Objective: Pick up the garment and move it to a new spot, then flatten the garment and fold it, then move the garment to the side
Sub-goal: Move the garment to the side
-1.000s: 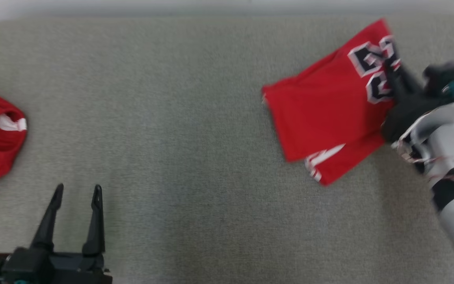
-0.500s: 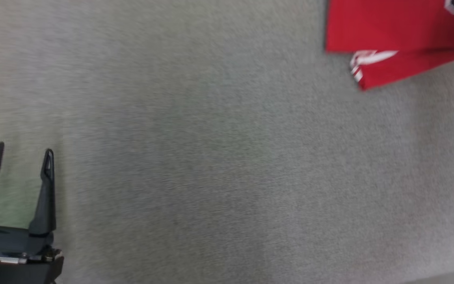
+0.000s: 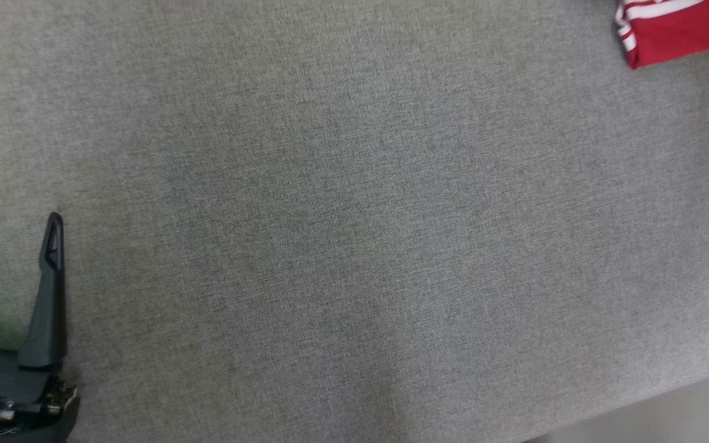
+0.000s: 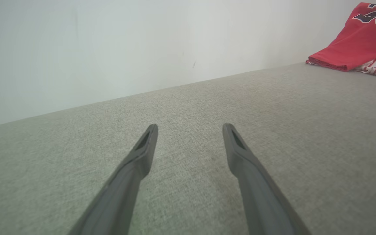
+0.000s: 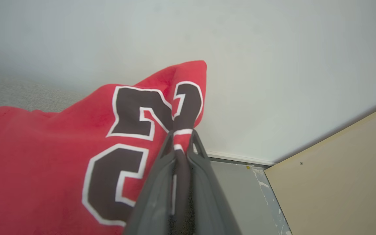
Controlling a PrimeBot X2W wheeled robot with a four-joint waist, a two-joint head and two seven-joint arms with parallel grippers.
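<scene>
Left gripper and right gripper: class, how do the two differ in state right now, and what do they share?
1. The left gripper has its jaws wide apart; the right gripper has its jaws shut.
2. The left gripper holds nothing, over the bare grey surface; the right gripper pinches the red garment by its printed number.
Shared: both have two long dark fingers.

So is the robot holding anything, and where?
Yes. The right gripper pinches the red garment at a fold through its number. The left gripper holds nothing.
</scene>
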